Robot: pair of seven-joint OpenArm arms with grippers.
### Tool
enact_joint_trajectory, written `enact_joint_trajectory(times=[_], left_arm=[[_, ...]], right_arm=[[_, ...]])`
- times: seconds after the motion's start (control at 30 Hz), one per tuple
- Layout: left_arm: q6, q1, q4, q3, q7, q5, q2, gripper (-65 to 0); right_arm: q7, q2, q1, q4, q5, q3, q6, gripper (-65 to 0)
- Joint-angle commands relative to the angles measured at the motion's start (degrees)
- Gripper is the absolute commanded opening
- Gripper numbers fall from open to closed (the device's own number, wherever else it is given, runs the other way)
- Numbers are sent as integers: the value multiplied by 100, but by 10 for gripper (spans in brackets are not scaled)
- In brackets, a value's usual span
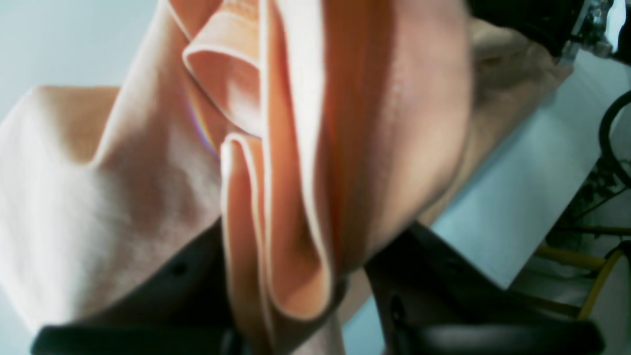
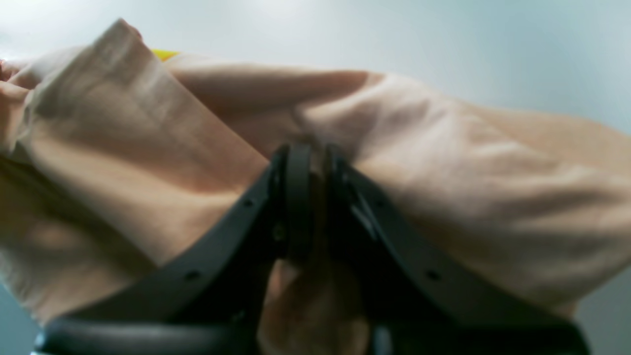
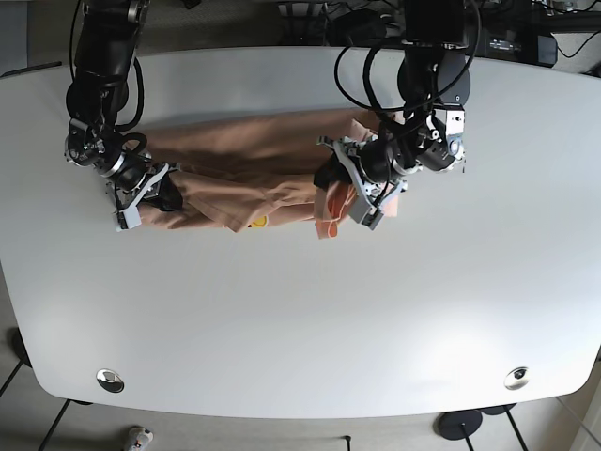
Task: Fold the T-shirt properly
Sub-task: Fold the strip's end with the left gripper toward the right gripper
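Between the fingers of my left gripper [image 1: 296, 315] I hold a thick bundle of the T-shirt [image 3: 254, 164]: several layers of peach cloth with pale hems stand up from the pinch, and the jaws are pressed on them from both sides. My right gripper [image 2: 315, 162] is also closed on cloth; its two black fingers [image 2: 296, 187] stand almost together, with only a thin fold of the fabric between them, and the shirt spreads wide behind them in soft wrinkles.

Further out, in the base view, the shirt lies as a long band across the far half of the white table [image 3: 300, 319], stretched between my two arms. My right gripper [image 3: 141, 193] has one end of it, near the table's side; my left gripper [image 3: 362, 193] has the other end, close to the middle, where the cloth is gathered and hangs in a small bunch.

I judge that the task is only partly done. The shirt seems to be doubled along its length, but I cannot be sure of this, because the wrist views are blurred and too near. The edges are uneven, a little yellow patch [image 3: 256, 223] shows at the near edge, and no neat rectangle is there. What is left, I think, is to lay the bunched end flat, align the edges, and make the final folds.
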Motion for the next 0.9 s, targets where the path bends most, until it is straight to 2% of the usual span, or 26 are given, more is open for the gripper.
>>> enact_joint_trajectory(times=[0.03, 0.23, 0.37, 0.4, 0.47, 0.57, 0.63, 0.73, 0.8, 0.9], left_arm=[[-38, -205, 12, 153, -122, 8, 107, -587], [-20, -416, -375, 390, -131, 69, 336, -578], [-12, -556, -436, 681, -105, 69, 301, -415], [41, -574, -436, 742, -105, 69, 301, -403], [419, -583, -436, 856, -114, 69, 318, -385], [1105, -811, -383, 1454, -87, 69, 301, -297], [1281, -864, -383, 1744, -87, 69, 301, -283], [1272, -969, -76, 2008, -78, 69, 301, -283], [1272, -969, 294, 1903, -26, 69, 301, -283], [1272, -952, 549, 1146, 10, 60, 116, -283]], right_arm=[[-219, 51, 10, 23, -175, -1, -12, -599], [-219, 51, 10, 23, -148, -1, -12, -599], [-219, -36, 10, 23, -192, -1, -12, -599], [-219, -45, 10, 23, -192, -1, -12, -599], [-219, -63, 10, 23, -192, -1, -12, -599], [-219, -63, 10, 23, -192, -1, -12, -599], [-219, -63, 10, 23, -192, -1, -12, -599], [-219, -72, 10, 32, -192, -1, -12, -599], [-219, -72, 10, 23, -192, -1, -12, -599], [-219, -63, 10, 76, -140, 25, -12, -599]])
